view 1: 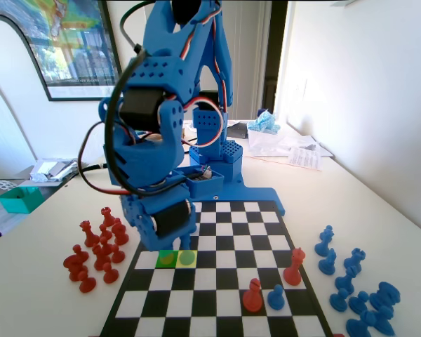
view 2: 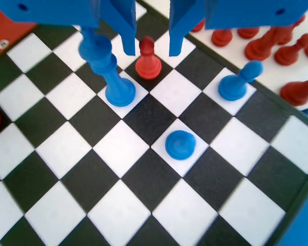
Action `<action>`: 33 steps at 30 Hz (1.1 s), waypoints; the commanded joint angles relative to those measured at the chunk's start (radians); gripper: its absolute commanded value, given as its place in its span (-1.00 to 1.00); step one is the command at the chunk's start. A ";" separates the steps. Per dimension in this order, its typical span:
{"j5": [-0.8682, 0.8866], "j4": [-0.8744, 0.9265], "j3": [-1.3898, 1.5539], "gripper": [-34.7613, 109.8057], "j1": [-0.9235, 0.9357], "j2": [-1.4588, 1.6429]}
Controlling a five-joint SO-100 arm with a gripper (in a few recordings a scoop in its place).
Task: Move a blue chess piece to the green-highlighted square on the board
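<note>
Wrist view: the hand (view 2: 150, 48) hangs nearly closed and empty above the board (view 2: 36, 154), and the blue chess piece (view 2: 180, 144) stands on a white square a little off to the side. Grasping it and carrying it to the green-highlighted square (view 1: 187, 258) remain.

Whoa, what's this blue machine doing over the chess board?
A blue robot arm is leaning low over the board, close to a green-highlighted square. Its claw is nearly closed and holds nothing. In the wrist view a red pawn stands below the gap between the jaws, a tall blue piece is beside it, and a blue pawn is a little further off. Nothing has been picked up yet.
</note>
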 commanded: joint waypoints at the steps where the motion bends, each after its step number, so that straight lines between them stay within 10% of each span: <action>1: -0.006 0.008 -0.008 -0.36 0.012 0.021; 33: -0.008 0.017 -0.037 -0.51 0.067 0.095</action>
